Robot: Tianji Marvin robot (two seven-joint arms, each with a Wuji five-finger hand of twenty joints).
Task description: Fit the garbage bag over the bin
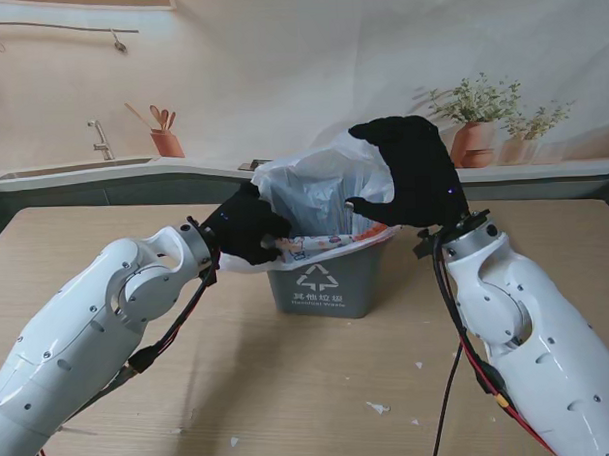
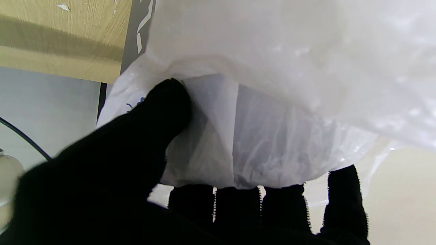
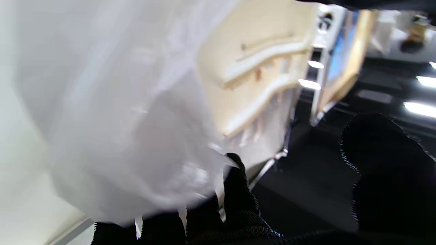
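Note:
The grey bin [image 1: 322, 283] stands mid-table with a white recycling mark on its front. The white garbage bag [image 1: 318, 187] billows out of its mouth. My left hand [image 1: 247, 230] is shut on the bag's edge at the bin's left rim. In the left wrist view the thumb [image 2: 163, 112] presses the bag [image 2: 272, 112] against the fingers beside the bin wall [image 2: 138, 30]. My right hand [image 1: 413, 174] is raised over the bin's right side and is open at the bag's upper edge. There the bag [image 3: 119, 129] drapes over the fingers [image 3: 238, 190], with the thumb standing apart.
Small white scraps [image 1: 377, 408] lie on the wooden table [image 1: 75, 246] nearer to me than the bin. A black cable [image 1: 448, 383] hangs by my right forearm. A counter with a sink and potted plants [image 1: 476, 122] runs behind the table.

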